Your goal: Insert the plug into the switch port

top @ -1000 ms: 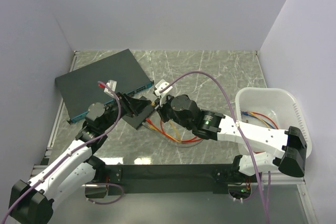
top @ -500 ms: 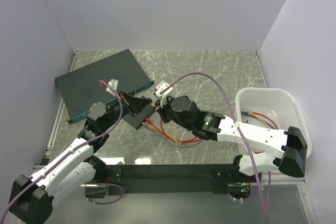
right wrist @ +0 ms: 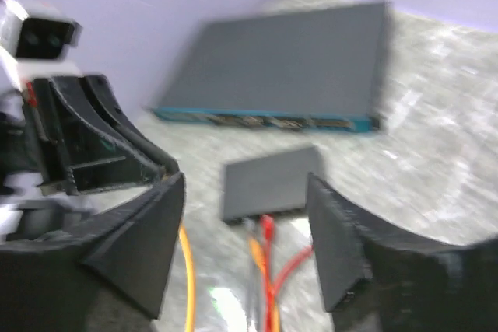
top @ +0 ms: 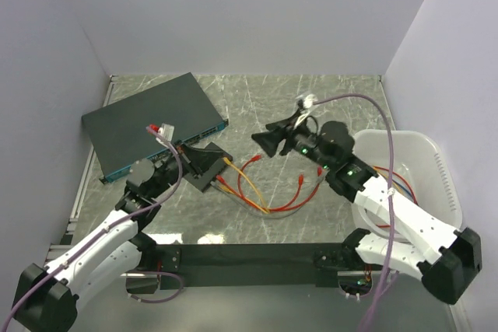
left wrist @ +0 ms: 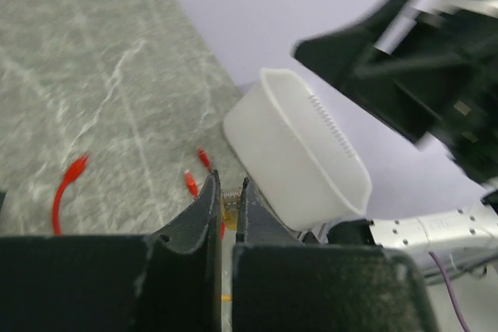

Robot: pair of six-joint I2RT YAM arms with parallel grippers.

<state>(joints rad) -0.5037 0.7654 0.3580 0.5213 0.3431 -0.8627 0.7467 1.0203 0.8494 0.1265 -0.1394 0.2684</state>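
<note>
Top view: the left gripper (top: 218, 159) half covers the small black box (top: 202, 181); the right gripper (top: 263, 139) hangs right of the box, jaws spread, empty. Left wrist: fingertips (left wrist: 206, 200) pinch a pale plug (left wrist: 229, 198), mostly hidden. Right wrist: blurred; the switch port (right wrist: 268, 214) on the box's cabled edge is indistinct.

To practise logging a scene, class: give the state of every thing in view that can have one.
small flat matte-black box: lying flat, cable ends at its edge; plugged in or not, too blurred.
left gripper: shut, next to the box.
right gripper: open, empty, apart from the box.
red and orange cables: looped loose on the grey marbled table.
white plastic tub: upright, cables inside.
</note>
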